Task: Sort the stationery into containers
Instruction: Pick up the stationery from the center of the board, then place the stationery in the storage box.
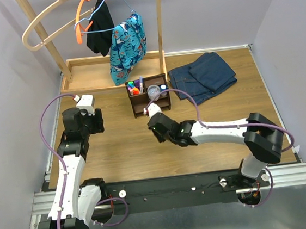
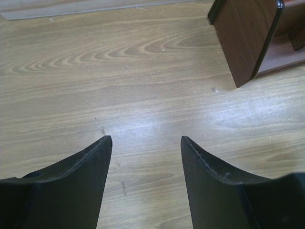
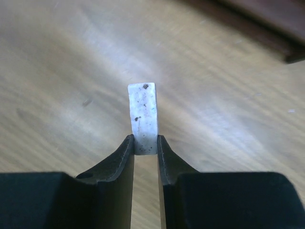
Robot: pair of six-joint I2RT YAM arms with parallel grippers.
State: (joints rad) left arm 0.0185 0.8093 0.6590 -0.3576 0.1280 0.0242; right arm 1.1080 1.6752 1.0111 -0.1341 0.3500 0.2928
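Small white eraser (image 3: 143, 117), speckled, judged light, slightly yielding and grippy: pinched by its lower end in the closed right end effector (image 3: 145, 144), above the counter (image 3: 57, 57) near the brown organiser (image 1: 148, 96); left end effector (image 2: 145, 140) spread, empty.

White shells between black joints clad the left arm (image 1: 66, 178) and right arm (image 1: 220, 131), purple cables (image 1: 40, 126) looping off them — left hand (image 2: 145, 138) and right hand (image 3: 144, 139) bore tapered matte-black fingers (image 2: 71, 186).
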